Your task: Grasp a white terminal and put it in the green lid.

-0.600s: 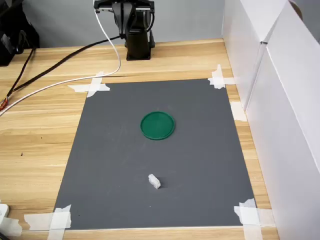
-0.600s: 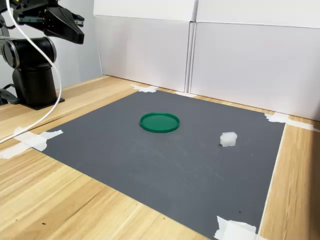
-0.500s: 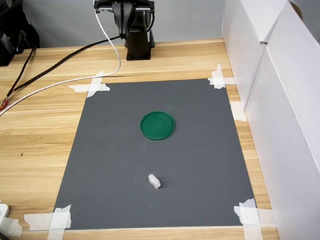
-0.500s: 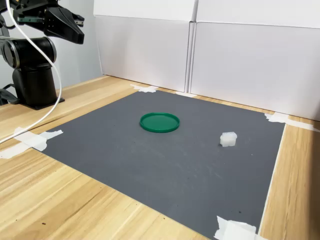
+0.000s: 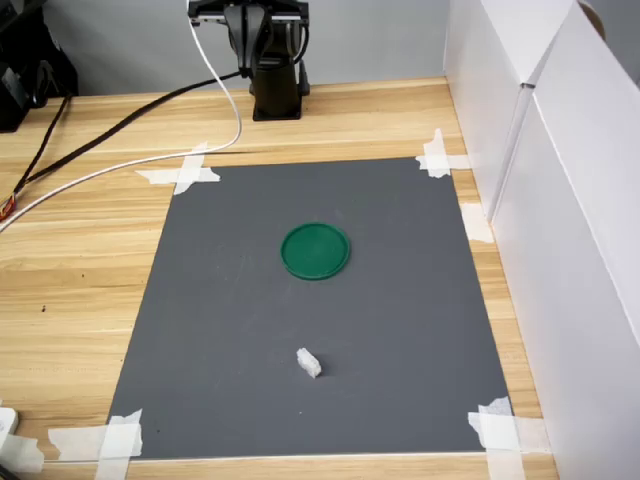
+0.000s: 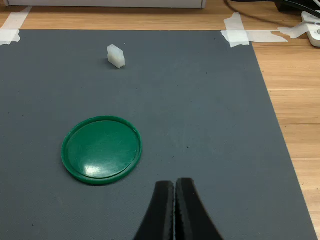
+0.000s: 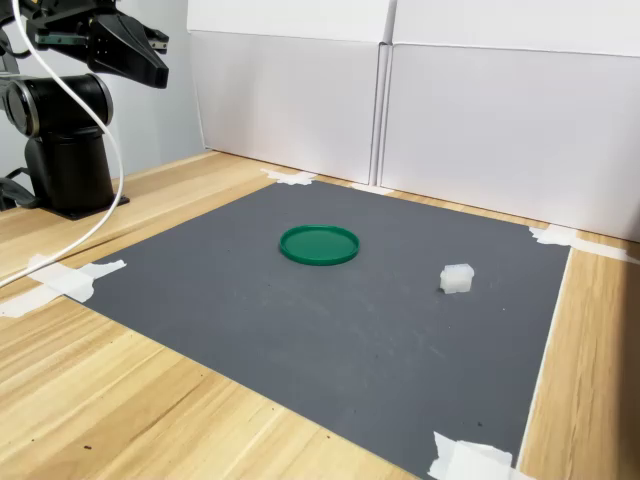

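green lid (image 6: 101, 150): looked like glossy, smooth plastic
white terminal (image 6: 116, 56): looked like matt, ridged plastic
mat (image 5: 400, 300): was matt grey
tabletop (image 5: 70, 270): was pale grained wood
jaws: were black, matt

A wooden table (image 5: 80, 270) is carrying a taped-down grey mat (image 5: 400, 300), with the green lid (image 5: 316, 250) and white terminal (image 5: 308, 363) lying apart on it.
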